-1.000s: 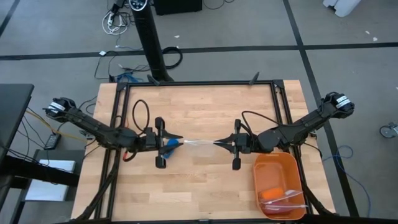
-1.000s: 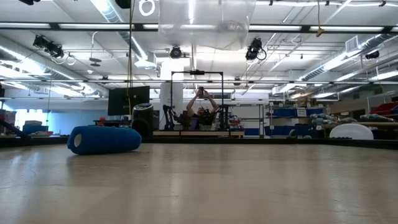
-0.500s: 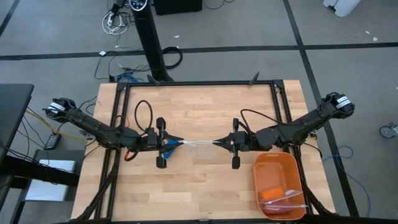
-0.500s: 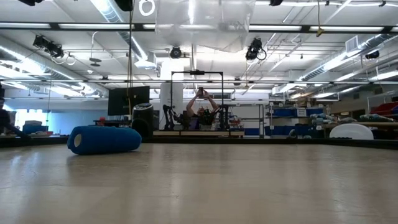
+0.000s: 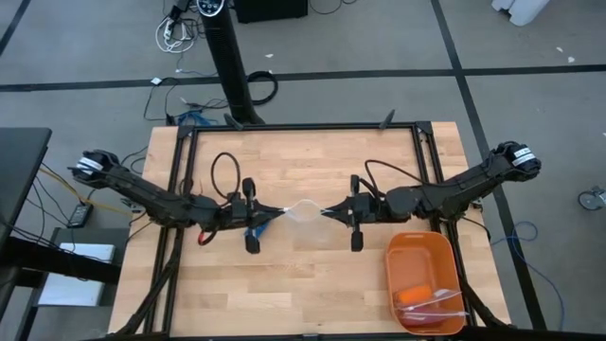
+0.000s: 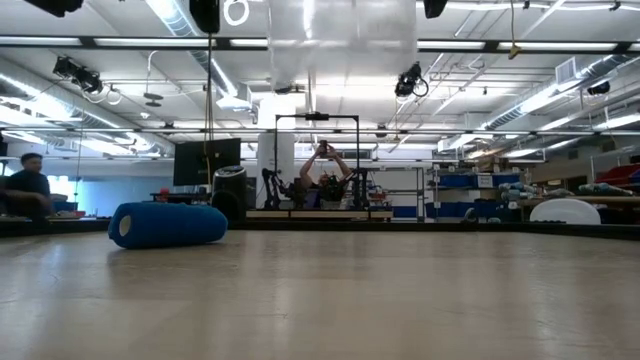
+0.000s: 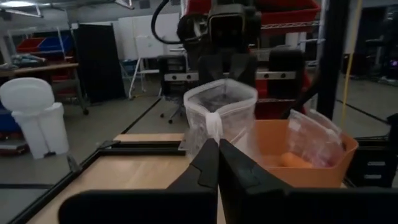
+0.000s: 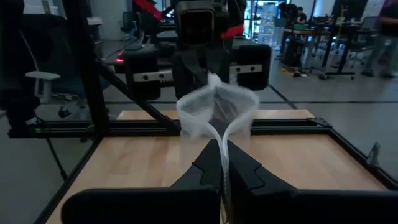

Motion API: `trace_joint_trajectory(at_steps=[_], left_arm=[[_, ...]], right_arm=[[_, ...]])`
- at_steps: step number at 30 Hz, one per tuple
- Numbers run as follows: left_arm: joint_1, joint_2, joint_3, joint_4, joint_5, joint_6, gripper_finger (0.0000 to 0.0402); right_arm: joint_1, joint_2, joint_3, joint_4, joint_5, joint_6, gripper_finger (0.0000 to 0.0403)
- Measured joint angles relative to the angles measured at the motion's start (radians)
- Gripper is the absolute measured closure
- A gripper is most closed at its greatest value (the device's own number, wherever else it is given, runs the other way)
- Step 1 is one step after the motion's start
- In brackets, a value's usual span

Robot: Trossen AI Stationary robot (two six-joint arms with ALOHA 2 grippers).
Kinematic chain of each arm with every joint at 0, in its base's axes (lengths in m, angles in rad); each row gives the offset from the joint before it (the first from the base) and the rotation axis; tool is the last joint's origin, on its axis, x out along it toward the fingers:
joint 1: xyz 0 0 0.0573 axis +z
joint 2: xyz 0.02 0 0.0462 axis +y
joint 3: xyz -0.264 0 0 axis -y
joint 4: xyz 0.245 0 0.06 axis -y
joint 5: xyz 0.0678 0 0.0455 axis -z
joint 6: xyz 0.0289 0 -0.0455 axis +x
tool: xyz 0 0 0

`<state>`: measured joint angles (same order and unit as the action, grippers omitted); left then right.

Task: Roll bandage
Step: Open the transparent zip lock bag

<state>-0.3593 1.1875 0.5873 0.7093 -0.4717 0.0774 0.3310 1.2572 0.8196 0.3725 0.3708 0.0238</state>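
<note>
The bandage (image 6: 167, 224) is a short blue roll lying on its side on the wooden table; in the high view the bandage (image 5: 255, 227) shows half hidden under my left gripper (image 5: 272, 215). A clear plastic bag (image 5: 305, 214) hangs between my two grippers above the table's middle, its mouth spread into a ring. My left gripper is shut on the bag's left rim, my right gripper (image 5: 329, 212) on its right rim. In the low view only the bag's lower part (image 6: 340, 40) shows at the top edge, clear of the table. My left gripper pinches the bag's rim (image 7: 213, 126) between its two fingers, coming level from the table's left. The bag hangs clear of the table, slack, with its mouth bulged open. My right gripper pinches the opposite rim (image 8: 221, 133) between its two fingers, coming level from the table's right. One layer or several, I cannot tell.
An orange tray (image 5: 391, 275) stands at the table's near right corner, with an orange piece and a clear bag in it. A black frame (image 5: 303, 127) runs along the table's edges. A person (image 6: 25, 186) sits far off in the room.
My left gripper has shut on the bag's left rim. Both grippers have come a little toward each other. The bag, drawn flat and taut between them before, has gone slack and its mouth has bulged open into a ring. The bandage has stayed where it lay.
</note>
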Motion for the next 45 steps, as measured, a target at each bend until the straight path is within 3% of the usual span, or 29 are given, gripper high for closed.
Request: trace_joint_trajectory(at_steps=[15,21,27,37,45], left_arm=[[0.011,0.195,0.174,0.054,0.068,0.119,0.04],[0.026,0.215,0.2,0.057,0.066,0.129,0.0401],[0.044,0.214,0.161,0.1,0.066,0.115,0.0401],[0.079,0.214,0.008,0.356,0.067,0.115,0.0401],[0.078,0.214,-0.004,0.361,0.074,0.127,0.0401]], right_arm=[[-0.072,0.001,0.0,-0.016,-0.115,0.036,0.0403],[-0.072,0.001,0.0,-0.034,-0.131,0.036,0.0402],[-0.072,0.002,0.0,-0.028,-0.13,0.036,0.0401],[-0.078,0.122,0.001,0.035,-0.132,0.05,0.0397],[-0.062,0.076,0.0,-0.101,-0.074,0.115,0.0328]])
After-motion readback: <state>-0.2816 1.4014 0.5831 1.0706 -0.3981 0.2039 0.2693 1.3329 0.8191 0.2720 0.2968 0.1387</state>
